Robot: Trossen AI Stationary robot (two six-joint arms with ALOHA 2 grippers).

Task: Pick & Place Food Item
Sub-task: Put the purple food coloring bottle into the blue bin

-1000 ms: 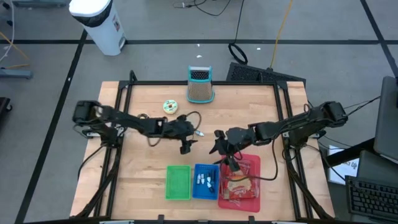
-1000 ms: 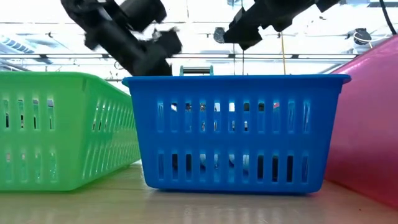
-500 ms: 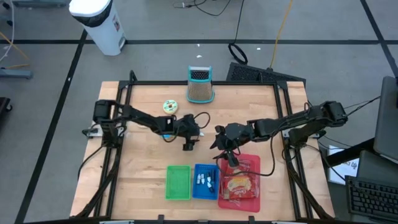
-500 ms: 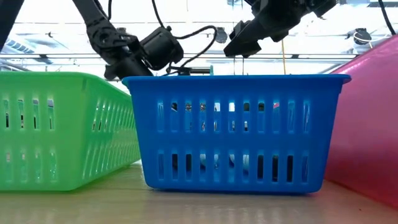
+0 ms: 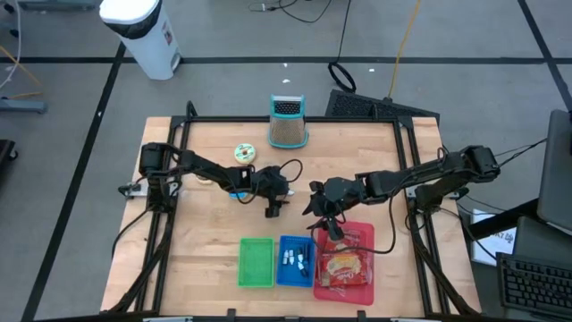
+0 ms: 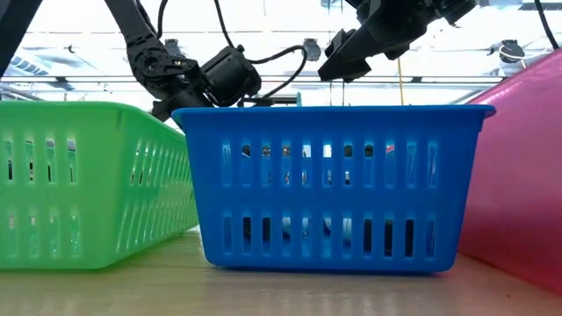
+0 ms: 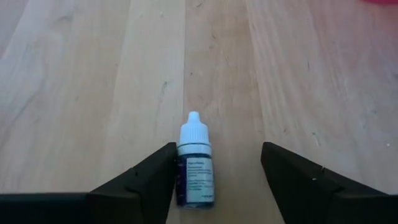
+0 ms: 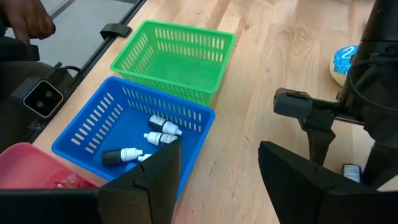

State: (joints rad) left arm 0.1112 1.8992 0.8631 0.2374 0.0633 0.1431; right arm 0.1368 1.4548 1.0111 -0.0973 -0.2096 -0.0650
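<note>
A small dropper bottle with a white cap and dark label lies on its side on the wooden table. My left gripper is low over it and open. The bottle lies between the fingers, close beside one finger. In the high view the left gripper is at mid-table. My right gripper hangs open and empty higher up, near the far end of the blue basket. That basket holds several like bottles. A food packet lies in the red basket. My left gripper comes slanting down along the bottle's length. The bottle's side lies right by the inner face of one finger. I cannot tell whether they touch. The bottle rests flat on the table.
An empty green basket stands left of the blue one at the near edge. A teal-topped mesh holder and a round disc sit toward the far edge. A person's hand shows beyond the table. Bare wood lies around the bottle.
My left gripper has come down toward the table, reaching a little farther to the right, and now sits low over the bottle. My right gripper has kept still.
</note>
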